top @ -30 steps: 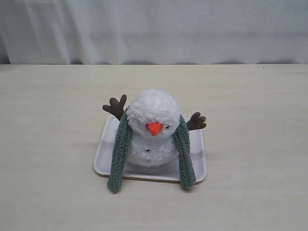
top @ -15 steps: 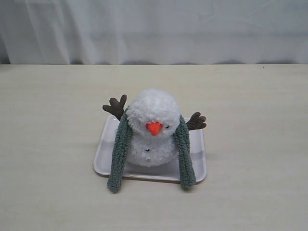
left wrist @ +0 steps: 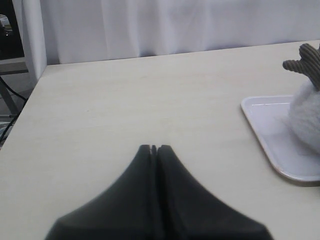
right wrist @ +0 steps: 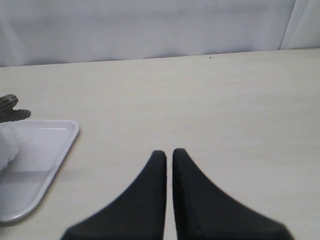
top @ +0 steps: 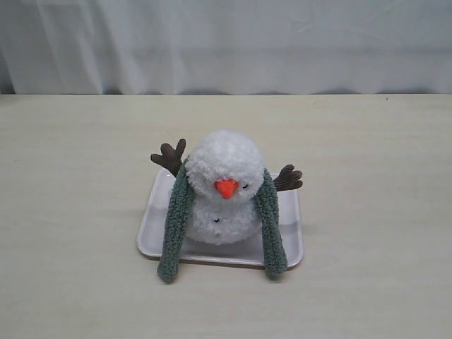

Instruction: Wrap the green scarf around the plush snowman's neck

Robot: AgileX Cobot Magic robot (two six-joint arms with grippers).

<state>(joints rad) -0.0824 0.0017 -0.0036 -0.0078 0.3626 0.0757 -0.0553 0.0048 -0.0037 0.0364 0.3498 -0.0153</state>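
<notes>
Pale wood-grain table met a white curtain. The snowman sat on a tray, scarf hanging down both sides. Left gripper and right gripper were closed, empty.

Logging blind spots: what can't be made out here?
- Exterior view: how the green scarf runs behind the neck, hidden by the plush snowman itself.
- Both wrist views: snowman and white tray, cut off by frame edges.
- Exterior view: neither the left gripper nor the right gripper appears.
</notes>
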